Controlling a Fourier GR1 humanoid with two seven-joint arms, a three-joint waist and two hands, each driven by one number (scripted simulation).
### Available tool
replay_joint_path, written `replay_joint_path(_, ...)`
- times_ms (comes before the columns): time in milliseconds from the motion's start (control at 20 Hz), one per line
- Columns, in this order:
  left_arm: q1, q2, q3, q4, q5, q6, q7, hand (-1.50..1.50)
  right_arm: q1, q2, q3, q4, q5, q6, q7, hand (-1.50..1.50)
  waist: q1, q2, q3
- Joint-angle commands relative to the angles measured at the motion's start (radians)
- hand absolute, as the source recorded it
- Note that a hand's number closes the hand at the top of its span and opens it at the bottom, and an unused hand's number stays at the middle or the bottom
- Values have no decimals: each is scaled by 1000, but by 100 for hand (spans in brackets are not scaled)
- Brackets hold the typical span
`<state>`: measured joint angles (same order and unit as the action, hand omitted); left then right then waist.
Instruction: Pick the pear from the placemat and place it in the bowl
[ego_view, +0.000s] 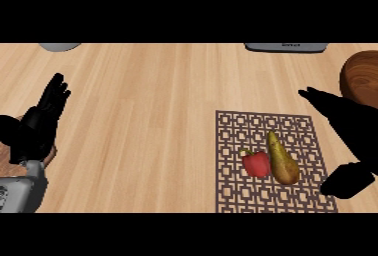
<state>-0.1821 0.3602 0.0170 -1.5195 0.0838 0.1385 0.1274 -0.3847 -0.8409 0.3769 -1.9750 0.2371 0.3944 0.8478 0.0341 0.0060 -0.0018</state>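
Left hand (46, 112) at the left edge of the frame, open, fingers straight and pointing up, resting over the pale wood-grain counter (148, 115). Lower centre-right: dark lattice-patterned placemat (244, 130) carrying a glossy red bell pepper (256, 163) touching the elongated brown-green pear (281, 161), stem end toward the top. Right hand (341, 116) open, just right of and above the pear, not touching it; round dark wooden bowl (360, 75) at the upper right edge.
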Motion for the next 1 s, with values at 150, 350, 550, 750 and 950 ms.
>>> replay_joint_path(150,37,-58,-25,11,-50,37,-42,0,-109,120,108,153,-33,177,108,-150,-17,-4,1)
replay_joint_path(350,0,-14,35,29,-28,13,-14,0,-80,114,97,173,-53,245,106,-150,-33,-6,1)
replay_joint_path(550,43,-25,25,-57,-29,1,23,0,-116,192,139,253,81,236,96,-150,-25,-6,2)
replay_joint_path(750,39,-34,53,15,-16,-26,-40,0,-123,209,168,258,266,165,0,-150,-28,-5,2)
replay_joint_path(950,49,-4,98,8,-8,-68,-25,0,-11,223,142,242,369,123,-89,-150,-33,-7,2)
